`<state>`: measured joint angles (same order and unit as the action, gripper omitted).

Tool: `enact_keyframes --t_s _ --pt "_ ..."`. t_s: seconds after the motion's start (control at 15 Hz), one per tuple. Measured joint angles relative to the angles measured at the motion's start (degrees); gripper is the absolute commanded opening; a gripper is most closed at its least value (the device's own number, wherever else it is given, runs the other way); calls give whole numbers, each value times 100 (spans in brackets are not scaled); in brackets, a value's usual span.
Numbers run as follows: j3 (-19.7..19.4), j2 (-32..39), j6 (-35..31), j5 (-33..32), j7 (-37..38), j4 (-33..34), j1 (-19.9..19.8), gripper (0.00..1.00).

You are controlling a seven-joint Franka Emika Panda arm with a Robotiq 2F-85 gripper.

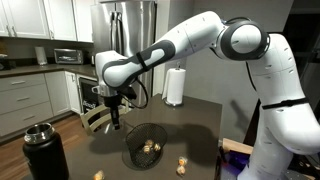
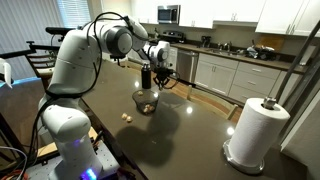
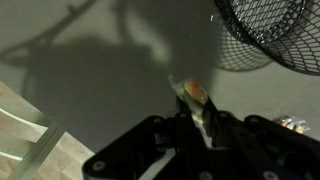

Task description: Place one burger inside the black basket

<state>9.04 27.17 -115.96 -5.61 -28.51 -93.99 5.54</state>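
Wrist view: we are clamping the gripper point(image 3: 197, 103) on the burger point(image 3: 194, 90), holding it above the table point(image 3: 110, 70) beside the basket point(image 3: 268, 35), high enough, we are judging, to clear the rim before releasing inside.

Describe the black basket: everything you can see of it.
The black basket is a round, open-topped bowl of dark wire mesh, see-through and wider than tall. It stands upright on the dark table. Small tan burgers lie inside on its bottom. The gripper, shut on another burger, hangs beside its rim without touching it.
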Motion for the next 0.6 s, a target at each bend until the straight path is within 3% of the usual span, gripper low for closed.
enact_keyframes --t_s 0.6 --pt "-9 -1418 -9 79 2 -1336 -37 9"
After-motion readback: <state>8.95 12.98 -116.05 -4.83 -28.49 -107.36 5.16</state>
